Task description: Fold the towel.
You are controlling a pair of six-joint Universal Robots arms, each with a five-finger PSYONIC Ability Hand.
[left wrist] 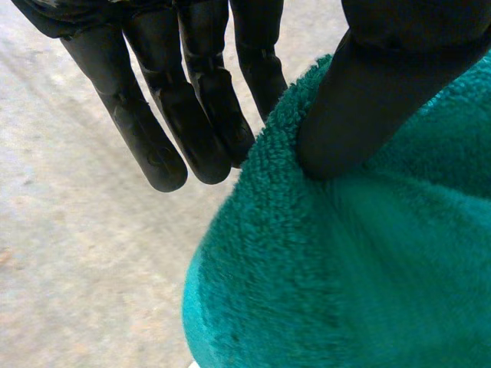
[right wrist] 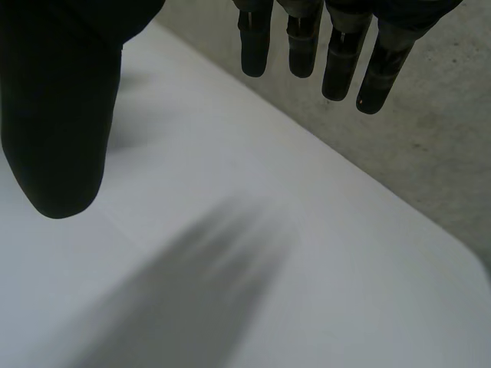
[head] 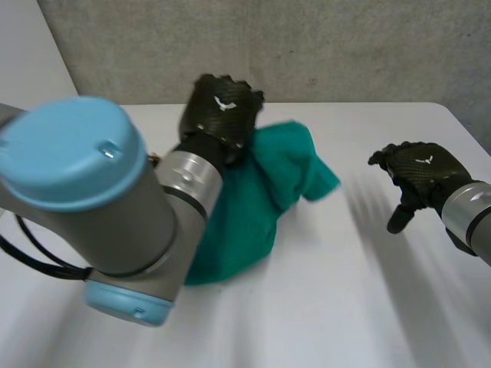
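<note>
Left hand (head: 222, 111): closed on the towel (head: 261, 199). In its wrist view you see the thumb (left wrist: 368, 92) pressed into the pile at a rolled edge, with straight fingers (left wrist: 199, 115) on the other side of that edge. Read it as a pinch. Pose: raised at the far side of the table (head: 322, 307), back of the hand toward the head camera, forearm coming in from the near left

Towel: green terry, bunched. It hangs from the left hand and trails down toward the near left, where its lower end rests on the table beside that forearm. One loose flap juts toward the right. By my judgement it is not yet flat and no fold is made

Right hand (head: 420, 175): holds nothing. Fingers (right wrist: 341, 61) are relaxed and apart from the thumb (right wrist: 57, 115). It hovers over bare table at the right, well apart from the towel

Relation to mind: the towel lies to the left of the right hand, its long axis running from the far grip to the near left. The left hand alone has it, and the flap is the part nearest the right hand. You will likely need the right hand to cross to that flap before the towel can be spread
</note>
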